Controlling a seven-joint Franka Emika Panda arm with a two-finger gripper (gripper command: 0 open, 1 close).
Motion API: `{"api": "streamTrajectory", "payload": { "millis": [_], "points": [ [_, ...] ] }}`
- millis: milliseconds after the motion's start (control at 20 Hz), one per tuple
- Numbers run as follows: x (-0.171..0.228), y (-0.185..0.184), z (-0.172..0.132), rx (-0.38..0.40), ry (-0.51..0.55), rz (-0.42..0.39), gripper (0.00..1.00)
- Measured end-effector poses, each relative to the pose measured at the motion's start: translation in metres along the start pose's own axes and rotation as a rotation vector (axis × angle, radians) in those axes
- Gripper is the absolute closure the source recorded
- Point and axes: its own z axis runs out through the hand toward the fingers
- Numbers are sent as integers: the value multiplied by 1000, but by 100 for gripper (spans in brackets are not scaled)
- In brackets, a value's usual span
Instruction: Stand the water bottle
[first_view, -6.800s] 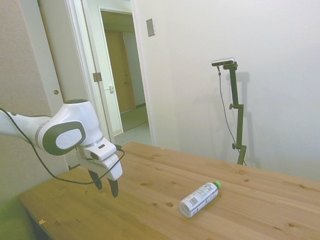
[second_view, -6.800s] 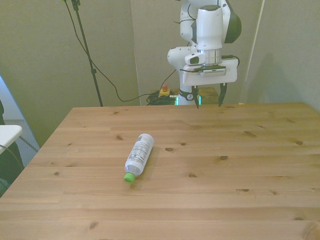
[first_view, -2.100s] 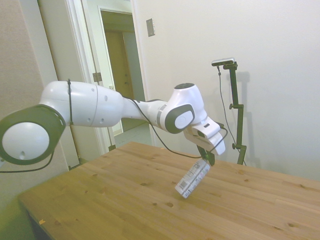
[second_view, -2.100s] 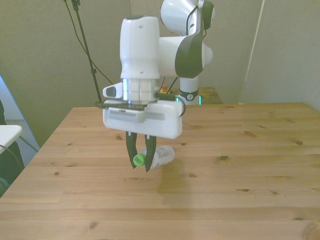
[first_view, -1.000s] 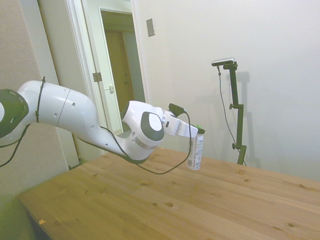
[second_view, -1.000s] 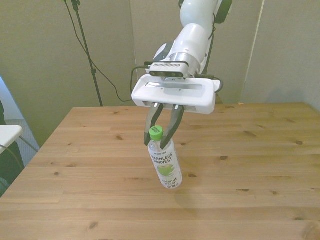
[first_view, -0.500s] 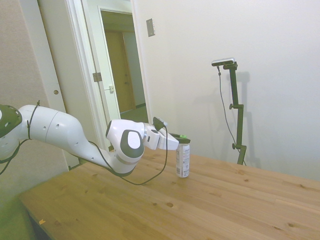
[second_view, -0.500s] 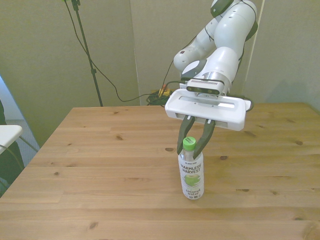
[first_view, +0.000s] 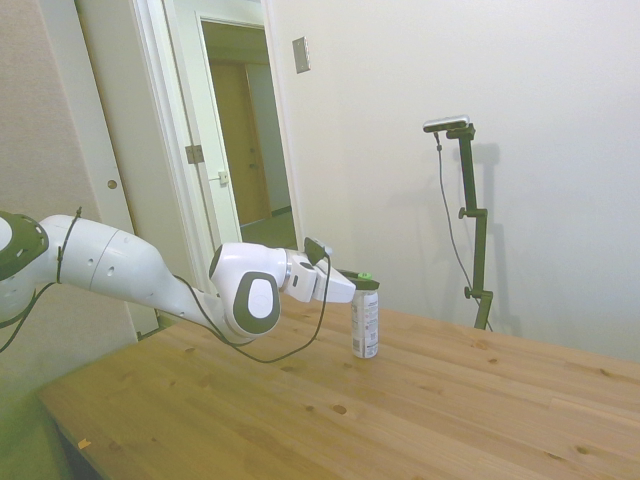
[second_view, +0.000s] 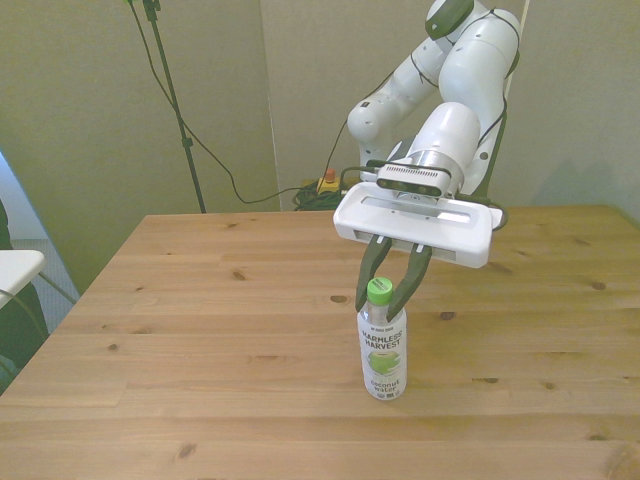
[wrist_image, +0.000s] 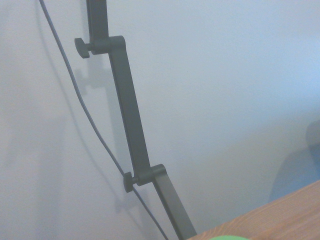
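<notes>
Low in the middle of the front view, the water bottle (second_view: 385, 350) stands upright on the wooden table (second_view: 200, 330), its base flat on the boards and its green cap (second_view: 379, 289) on top. We see our gripper (second_view: 391, 287) reaching in level from behind, its two dark fingers (second_view: 410, 281) flanking the neck just under the cap; they clamp it. In the side view the bottle (first_view: 365, 322) sits mid-frame, at the gripper's tip. We judge it light, tall and narrow, so easily toppled, with smooth, slightly yielding plastic; the stiff neck below the cap seems the surest hold.
</notes>
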Motion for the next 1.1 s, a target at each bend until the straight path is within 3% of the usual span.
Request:
{"api": "streamTrajectory", "payload": {
  "millis": [750, 1100],
  "points": [
    [3, -1, -3, -1, -13, -5, 0],
    [31, -11, -31, 10, -81, -5, 0]
  ]
}}
